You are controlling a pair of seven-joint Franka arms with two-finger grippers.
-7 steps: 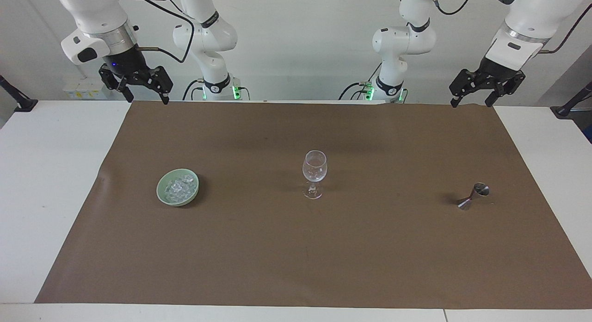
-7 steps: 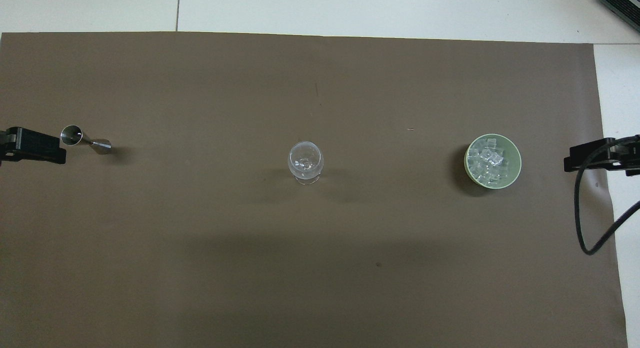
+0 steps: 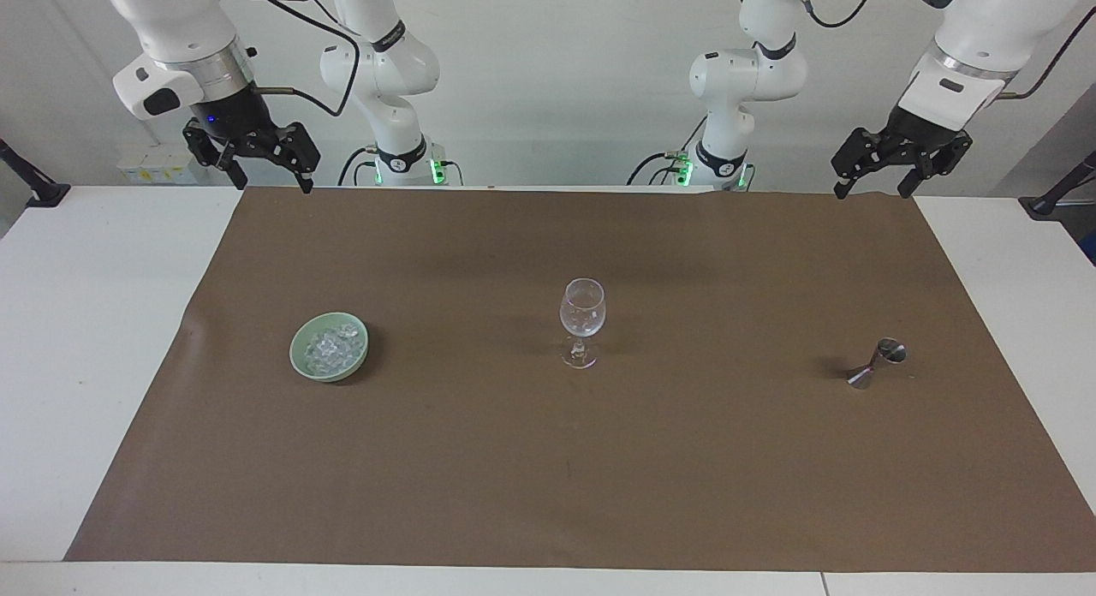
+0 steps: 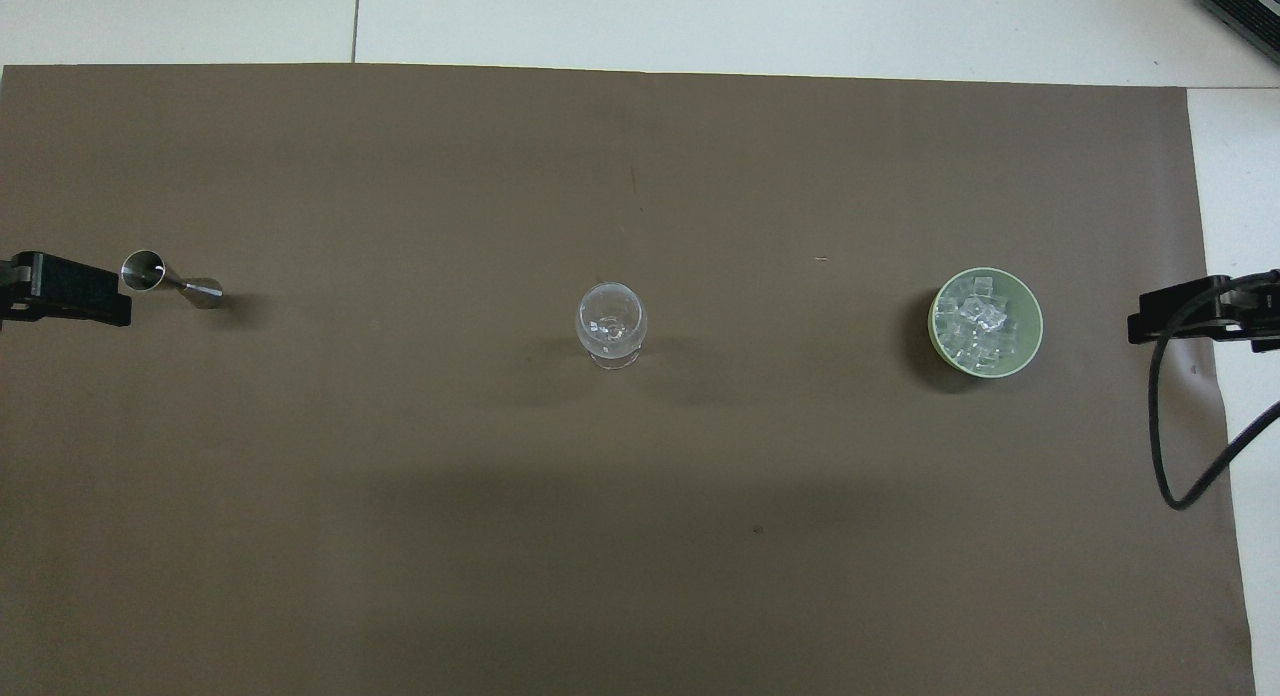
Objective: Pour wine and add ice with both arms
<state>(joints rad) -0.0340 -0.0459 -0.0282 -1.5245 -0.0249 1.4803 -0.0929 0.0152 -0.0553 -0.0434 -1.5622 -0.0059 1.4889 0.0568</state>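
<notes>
Both claws released and empty: left claw [image 3: 882,183] and right claw [image 3: 257,176] hang over the table's [image 3: 86,322] left and right ends, nothing grasped yet. Wine glass [image 3: 582,318] looks empty; jigger [image 3: 875,363] sits toward the left arm's end from it, ice [image 3: 332,346] in the green bowl [image 3: 301,360] toward the right arm's end. Next, I reckon: each claw drops to its item.

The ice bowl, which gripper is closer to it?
Right. The right gripper hangs up by the bowl's end of the table; the left gripper hangs at the other end, by the jigger.

- You have the ice [image 3: 332,348], small clear chunks heaped in a pale green bowl [image 3: 301,362] toward the right arm's end.
- Your wine glass [image 3: 582,309] stands upright mid-table.
</notes>
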